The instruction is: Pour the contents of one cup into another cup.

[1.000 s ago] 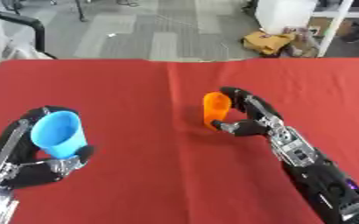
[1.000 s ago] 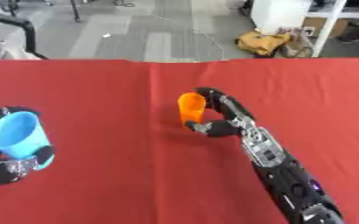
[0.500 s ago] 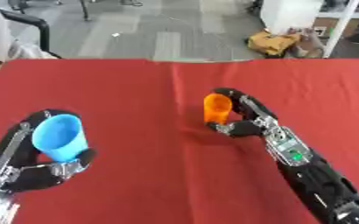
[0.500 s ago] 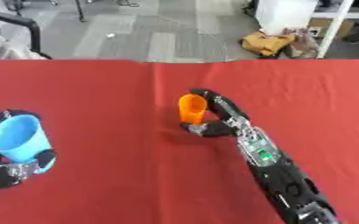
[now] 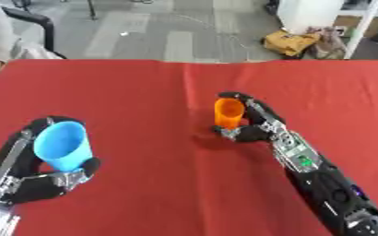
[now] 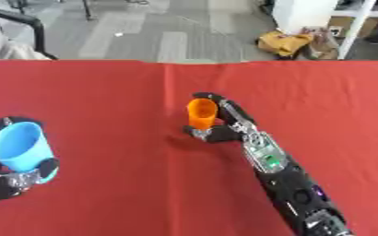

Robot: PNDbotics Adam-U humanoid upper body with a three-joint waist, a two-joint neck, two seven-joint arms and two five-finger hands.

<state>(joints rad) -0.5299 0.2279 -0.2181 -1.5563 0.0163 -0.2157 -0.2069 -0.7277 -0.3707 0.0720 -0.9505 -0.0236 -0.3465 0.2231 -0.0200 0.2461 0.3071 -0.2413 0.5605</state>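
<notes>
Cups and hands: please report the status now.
Left hand fingers curled round blue cup, tilted. Right hand fingers round orange cup, upright just above red table. Cups far apart. Nothing between them.

Both arms are showing black shells with silver joints; the right hand is black-fingered, its forearm glowing green, and the left hand is carrying silver links.

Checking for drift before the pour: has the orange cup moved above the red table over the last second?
Yes. The orange cup has shifted a little to the left near the red table's middle, with the right hand still curled round it.
</notes>
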